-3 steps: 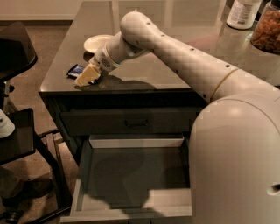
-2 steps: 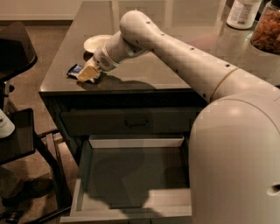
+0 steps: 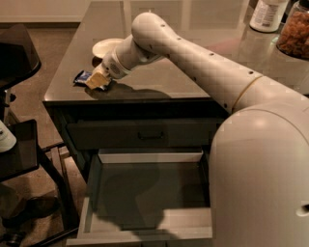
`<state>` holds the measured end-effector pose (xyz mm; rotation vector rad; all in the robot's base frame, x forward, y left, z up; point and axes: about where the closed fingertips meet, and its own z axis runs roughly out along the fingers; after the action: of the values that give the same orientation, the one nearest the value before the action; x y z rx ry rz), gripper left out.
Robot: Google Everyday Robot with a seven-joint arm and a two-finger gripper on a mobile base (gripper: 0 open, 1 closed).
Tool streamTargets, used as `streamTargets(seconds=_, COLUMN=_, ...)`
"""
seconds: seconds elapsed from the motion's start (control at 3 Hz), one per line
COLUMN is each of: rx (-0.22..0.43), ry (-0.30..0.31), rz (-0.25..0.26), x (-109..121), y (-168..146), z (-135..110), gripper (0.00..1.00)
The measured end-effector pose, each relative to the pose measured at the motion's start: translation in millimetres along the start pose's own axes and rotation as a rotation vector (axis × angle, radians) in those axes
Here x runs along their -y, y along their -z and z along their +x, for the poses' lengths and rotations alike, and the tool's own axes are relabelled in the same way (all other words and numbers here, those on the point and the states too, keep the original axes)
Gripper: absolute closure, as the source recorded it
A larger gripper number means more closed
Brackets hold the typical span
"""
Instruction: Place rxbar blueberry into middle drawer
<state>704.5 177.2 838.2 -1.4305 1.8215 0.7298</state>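
Observation:
The rxbar blueberry [image 3: 81,76] lies flat on the dark counter near its front left corner, a dark-blue wrapper with white print. My gripper [image 3: 96,81] is down at the counter on the bar's right end and covers part of it. The white arm reaches in from the right. The middle drawer [image 3: 149,185] is pulled out below the counter, wide and shallow with a bare grey floor.
A white round bowl [image 3: 106,47] sits just behind the gripper. The top drawer front [image 3: 150,136] with a recessed handle is closed. A white bottle [image 3: 268,14] and a jar [image 3: 294,34] stand at the far right. Black furniture [image 3: 17,53] stands to the left.
My gripper has closed at the bar's right end. The bar and the drawer have not moved.

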Motion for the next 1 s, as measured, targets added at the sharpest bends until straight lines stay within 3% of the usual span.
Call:
streamTargets(seconds=0.67, rx=0.020, ry=0.027, rz=0.012, x=-11.7, y=20.4, z=4.7, gripper=1.00)
streamTargets(seconds=1.0, rx=0.015, ry=0.075, rz=0.009, x=-31.3, y=47.3, z=11.2, gripper=1.00)
